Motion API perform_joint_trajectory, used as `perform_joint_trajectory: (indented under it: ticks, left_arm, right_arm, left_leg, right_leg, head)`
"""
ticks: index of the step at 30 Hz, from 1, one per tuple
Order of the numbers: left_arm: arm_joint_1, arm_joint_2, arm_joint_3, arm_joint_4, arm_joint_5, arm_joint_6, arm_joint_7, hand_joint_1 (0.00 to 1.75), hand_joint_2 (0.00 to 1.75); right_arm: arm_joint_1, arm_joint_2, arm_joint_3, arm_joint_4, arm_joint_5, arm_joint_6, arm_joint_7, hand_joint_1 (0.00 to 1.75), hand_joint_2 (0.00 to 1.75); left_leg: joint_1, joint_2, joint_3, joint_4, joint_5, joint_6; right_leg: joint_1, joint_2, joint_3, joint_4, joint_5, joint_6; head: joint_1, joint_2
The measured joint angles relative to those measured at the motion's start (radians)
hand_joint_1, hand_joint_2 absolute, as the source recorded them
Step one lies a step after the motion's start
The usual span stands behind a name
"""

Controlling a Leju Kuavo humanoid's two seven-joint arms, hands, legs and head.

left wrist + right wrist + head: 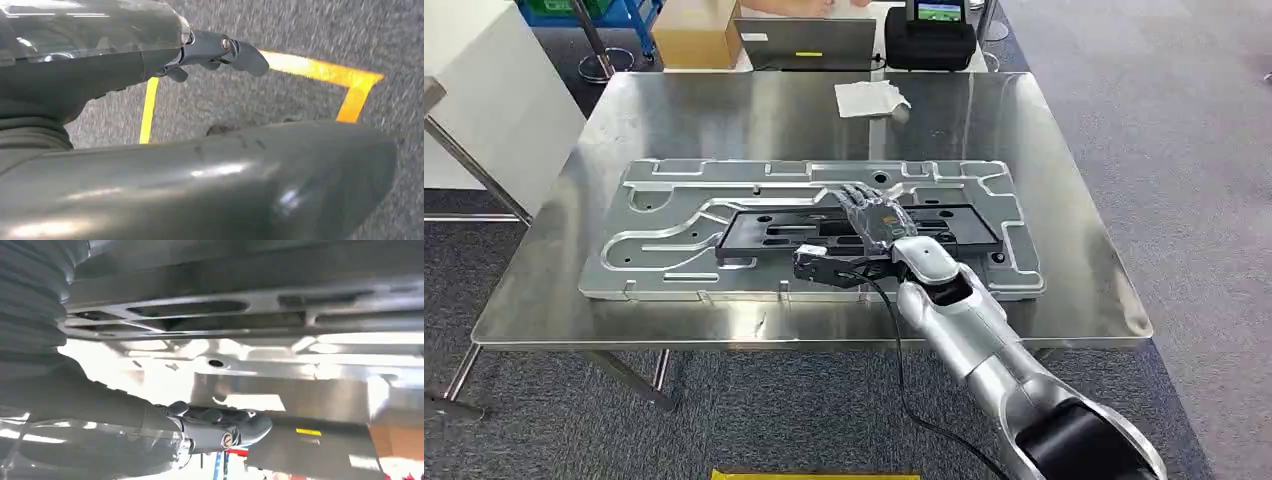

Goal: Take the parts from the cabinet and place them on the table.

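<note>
1. On the steel desk [1044,180] in front of me I see a large silver machined plate [674,215], lying flat and taking most of the middle of the desk.
2. On top of this plate lies a black part [764,232], long and flat with slots; it sits inside the outline of the silver plate, toward its right half.
3. My right hand [874,215] is over the black part, the palm facing down, the fingers [856,197] stretched forward and spread. They grasp nothing; from the head view I cannot tell if they touch the part or are just above it.
4. In the right wrist view the stretched fingers are seen at the bottom, in front of the laptop, and the slotted black part [190,310] is close to the camera at the top.
5. My left hand [220,52] hangs over the grey carpet floor [300,35], near a yellow tape line [320,72]. Its fingers seem slightly curled and hold nothing, but I cannot tell clearly if they are released or clenched.
6. At the far edge of the desk lies a crumpled white cloth [871,98]. Behind the desk there are a laptop [804,42], a cardboard box [696,32] and a small black device with a screen [929,35].
</note>
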Motion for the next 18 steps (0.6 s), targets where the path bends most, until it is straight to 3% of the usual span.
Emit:
perform_joint_trajectory:
  ticks: [1, 2, 5, 6, 7, 8, 10, 11, 12, 15, 16, 18]
  left_arm:
    - [0.0, 0.0, 0.001, 0.0, 0.001, 0.003, 0.0, 0.0, 0.0]
    - [0.001, 0.0, 0.002, 0.0, 0.002, 0.003, 0.002, 0.0, 0.0]
    - [0.001, 0.0, 0.005, 0.0, 0.002, 0.008, 0.007, 0.0, 0.0]
    - [0.004, -0.001, 0.005, 0.0, 0.002, 0.008, 0.009, 0.0, 0.0]
    - [0.007, -0.002, 0.005, 0.0, 0.002, 0.008, 0.009, 0.0, 0.0]
    - [0.008, -0.002, 0.006, 0.0, 0.004, 0.008, 0.011, 0.0, 0.0]
    - [0.008, -0.002, 0.01, 0.0, 0.011, -0.001, 0.014, 0.0, 0.0]
    - [0.008, -0.003, 0.014, 0.0, 0.014, -0.005, 0.014, 0.0, 0.0]
    - [0.006, -0.005, 0.02, 0.0, 0.021, -0.006, 0.011, 0.0, 0.0]
    - [0.008, -0.008, 0.028, 0.0, 0.032, -0.005, 0.005, 0.0, 0.0]
    - [0.009, -0.012, 0.031, 0.0, 0.036, -0.004, 0.003, 0.0, 0.0]
    - [0.006, -0.014, 0.04, 0.0, 0.053, -0.01, -0.006, 0.0, 0.0]
  right_arm:
    - [0.013, 0.003, -0.013, -0.053, -0.051, -0.002, -0.012, 0.0, 1.75]
    - [0.021, 0.009, -0.026, -0.107, -0.115, -0.002, -0.019, 0.0, 1.75]
    - [0.068, 0.013, -0.067, -0.321, -0.344, -0.023, -0.022, 0.0, 1.75]
    - [0.084, 0.013, -0.083, -0.403, -0.41, -0.047, -0.024, 0.0, 1.75]
    - [0.097, 0.01, -0.098, -0.469, -0.457, -0.069, -0.025, 0.0, 1.75]
    - [0.109, 0.004, -0.113, -0.536, -0.5, -0.09, -0.027, 0.0, 1.75]
    - [0.134, -0.008, -0.143, -0.66, -0.584, -0.127, -0.037, 0.0, 1.75]
    - [0.151, -0.015, -0.154, -0.711, -0.637, -0.143, -0.043, 0.0, 1.75]
    - [0.174, -0.029, -0.166, -0.761, -0.705, -0.156, -0.045, 0.0, 1.75]
    - [0.263, -0.065, -0.19, -0.862, -0.874, -0.175, -0.068, 0.0, 1.75]
    - [0.297, -0.079, -0.197, -0.887, -0.914, -0.18, -0.079, 0.0, 1.75]
    - [0.368, -0.112, -0.215, -0.934, -0.982, -0.192, -0.118, 0.0, 1.75]
  left_leg:
    - [0.002, 0.001, -0.006, 0.01, -0.012, -0.005]
    - [0.002, 0.001, -0.02, 0.047, -0.043, -0.009]
    - [0.007, 0.001, -0.123, 0.283, -0.156, -0.02]
    - [0.008, 0.002, -0.143, 0.326, -0.161, -0.023]
    - [0.01, 0.002, -0.136, 0.312, -0.141, -0.024]
    - [0.013, 0.003, -0.106, 0.251, -0.101, -0.025]
    - [0.017, 0.002, -0.012, 0.066, -0.014, -0.024]
    - [0.015, 0.0, 0.008, 0.036, -0.033, -0.021]
    - [0.011, -0.002, 0.006, 0.023, -0.025, -0.01]
    - [0.008, -0.002, 0.002, 0.026, -0.019, 0.002]
    - [0.014, 0.001, 0.001, 0.015, -0.01, 0.016]
    - [0.014, 0.002, -0.009, 0.012, 0.0, 0.031]
  right_leg:
    - [-0.009, -0.004, 0.005, -0.01, 0.007, -0.005]
    - [-0.01, -0.003, 0.004, -0.012, 0.008, -0.011]
    - [-0.007, -0.007, 0.002, -0.009, 0.007, -0.014]
    - [-0.007, -0.008, 0.001, -0.008, 0.006, -0.014]
    - [-0.007, -0.008, 0.002, -0.005, 0.004, -0.013]
    - [-0.008, -0.008, 0.002, 0.0, 0.004, -0.011]
    - [-0.01, -0.006, 0.002, 0.012, -0.004, -0.002]
    - [-0.007, -0.005, -0.003, 0.016, -0.007, 0.003]
    - [-0.002, -0.003, -0.011, 0.025, -0.007, 0.008]
    - [-0.005, -0.004, -0.009, 0.018, 0.002, 0.023]
    - [-0.008, -0.002, -0.013, 0.025, -0.01, 0.03]
    - [-0.01, -0.002, -0.041, 0.106, -0.093, 0.039]
  head:
    - [0.0, 0.0]
    - [-0.001, 0.0]
    - [-0.001, 0.0]
    - [-0.001, 0.0]
    - [-0.001, 0.0]
    - [-0.001, 0.0]
    - [-0.001, 0.0]
    - [-0.001, 0.0]
    - [0.0, 0.0]
    - [0.0, 0.0]
    - [0.0, 0.0]
    - [0.0, 0.0]
